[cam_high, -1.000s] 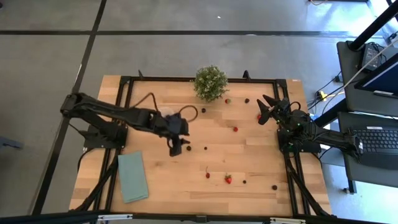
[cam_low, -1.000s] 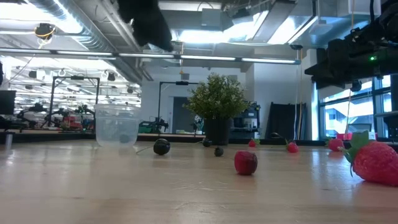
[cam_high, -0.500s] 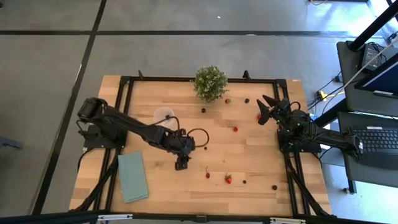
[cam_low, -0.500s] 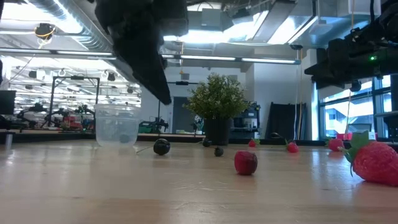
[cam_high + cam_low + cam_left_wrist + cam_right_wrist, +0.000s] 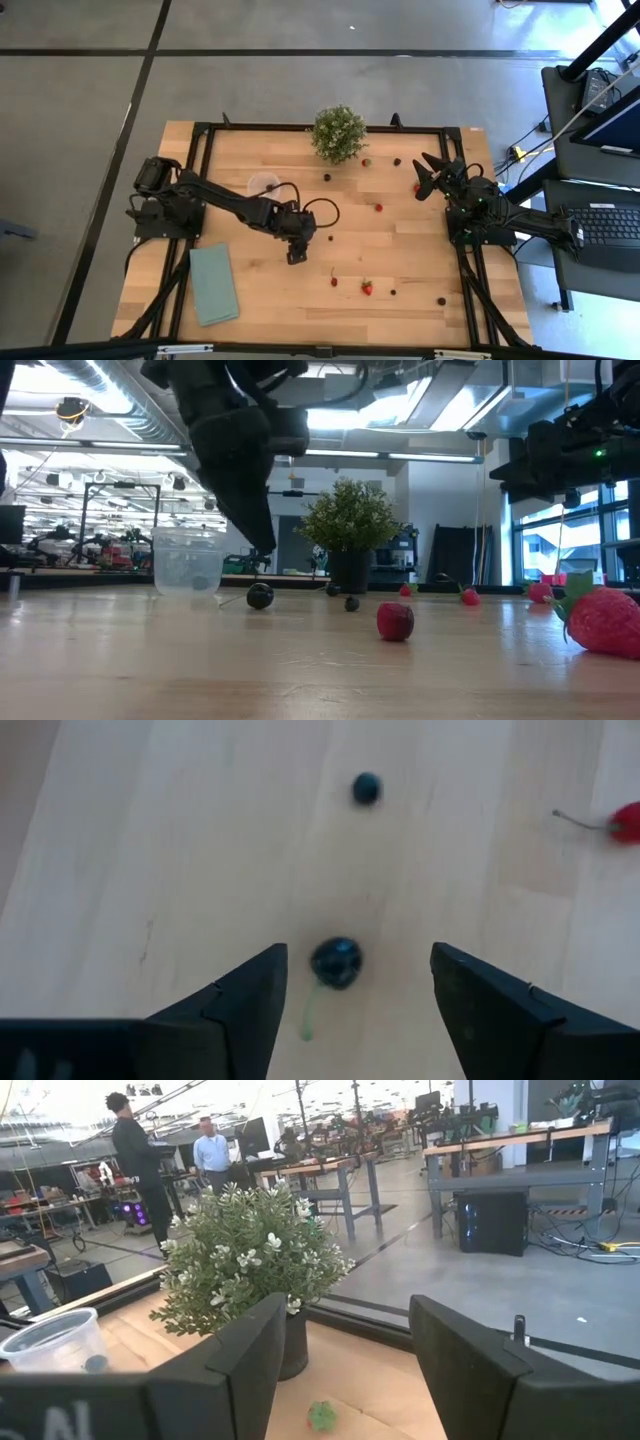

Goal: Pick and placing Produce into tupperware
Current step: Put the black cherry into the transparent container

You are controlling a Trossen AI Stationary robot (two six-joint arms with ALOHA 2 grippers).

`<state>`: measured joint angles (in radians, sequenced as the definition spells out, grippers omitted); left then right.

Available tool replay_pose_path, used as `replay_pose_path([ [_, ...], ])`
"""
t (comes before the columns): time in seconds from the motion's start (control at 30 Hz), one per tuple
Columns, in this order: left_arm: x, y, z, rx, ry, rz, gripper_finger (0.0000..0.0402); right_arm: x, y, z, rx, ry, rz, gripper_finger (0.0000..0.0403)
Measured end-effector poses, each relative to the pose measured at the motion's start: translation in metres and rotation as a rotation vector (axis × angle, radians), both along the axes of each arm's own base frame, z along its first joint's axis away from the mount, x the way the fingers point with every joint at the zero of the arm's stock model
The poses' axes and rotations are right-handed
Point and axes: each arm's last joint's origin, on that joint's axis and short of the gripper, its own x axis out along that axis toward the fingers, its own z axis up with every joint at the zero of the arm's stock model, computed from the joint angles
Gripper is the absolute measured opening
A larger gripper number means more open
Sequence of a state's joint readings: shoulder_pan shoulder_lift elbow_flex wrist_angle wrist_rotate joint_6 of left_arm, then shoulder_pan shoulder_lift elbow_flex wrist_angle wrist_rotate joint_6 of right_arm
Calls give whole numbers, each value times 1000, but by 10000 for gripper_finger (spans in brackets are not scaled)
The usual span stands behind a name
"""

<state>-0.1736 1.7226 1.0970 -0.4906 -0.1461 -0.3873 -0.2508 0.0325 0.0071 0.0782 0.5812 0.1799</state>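
L gripper (image 5: 296, 257) hangs low over mid-table, fingers (image 5: 235, 1010) spread wide w/ nothing clamped, a dark berry (image 5: 336, 962) w/ a green stem lying on the wood between them; a second dark berry (image 5: 367, 788) and a red piece (image 5: 625, 822) sit farther off. The clear tupperware (image 5: 263, 184) stands upright towards the table's far-left part, near the potted plant (image 5: 338, 132), apart from the gripper. R gripper (image 5: 428, 175) waits at the table's right edge, fingers (image 5: 225, 1365) apart and empty, facing the plant; strawberries (image 5: 367, 288) & berries lie scattered on the wood.
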Motion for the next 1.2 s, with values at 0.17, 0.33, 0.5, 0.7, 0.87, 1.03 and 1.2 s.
replay_pose_path([
  [0.17, 1, 4, -8, 8, 39, -33, 237, 0, 0, 0, -2, 2, 0, 217],
  [0.33, 6, 2, -22, 19, 73, -84, 237, 0, 0, 0, -2, 3, -1, 217],
  [0.5, 7, 3, -30, 29, 99, -99, 237, 0, 0, 0, -3, 4, -1, 217],
  [0.7, 8, 4, -29, 27, 93, -95, 237, 0, 0, 0, -2, 9, -1, 217],
  [0.87, 9, 6, -35, 25, 109, -93, 237, 0, 0, 0, -2, 9, -1, 217],
  [1.03, 11, 5, -40, 13, 113, -99, 236, 0, 0, 0, -2, 9, -2, 217],
  [1.2, 12, 7, -39, 16, 99, -106, 222, 0, 0, 0, -2, 9, -2, 217],
])
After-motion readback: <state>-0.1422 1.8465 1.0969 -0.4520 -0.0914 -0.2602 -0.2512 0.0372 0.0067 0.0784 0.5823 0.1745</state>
